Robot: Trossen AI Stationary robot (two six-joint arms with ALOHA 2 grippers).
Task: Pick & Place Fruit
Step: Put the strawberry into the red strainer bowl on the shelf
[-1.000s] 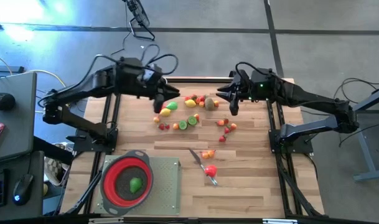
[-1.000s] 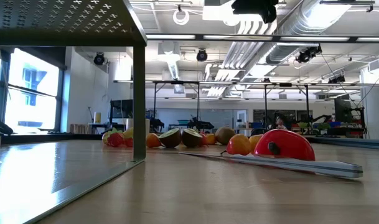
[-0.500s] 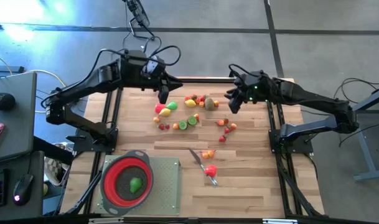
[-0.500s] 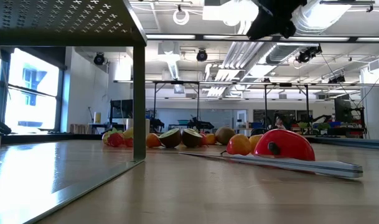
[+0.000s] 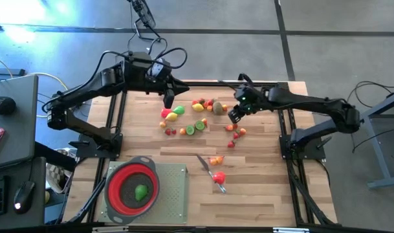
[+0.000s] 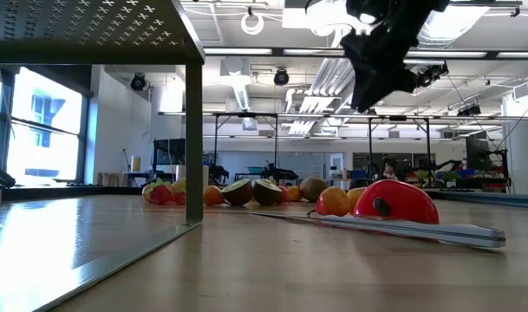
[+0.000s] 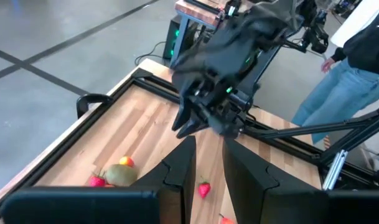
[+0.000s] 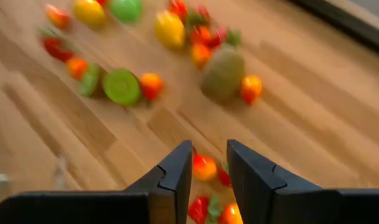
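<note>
From above, the right gripper (image 5: 234, 115) hovers just beside the fruit (image 5: 195, 115) cluster — the left gripper (image 5: 169, 101) over its other end. In each wrist view, fingers stand narrowly apart, empty, fruit beyond them.

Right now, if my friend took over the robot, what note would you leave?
Left gripper: over the table's far left, fingers slightly apart, empty.
Right gripper: above the fruit scattered mid-table, fingers slightly apart, empty.
Done: one green fruit lies in the red strainer.
Left: all the other fruit, including the red piece beside the knife.
</note>
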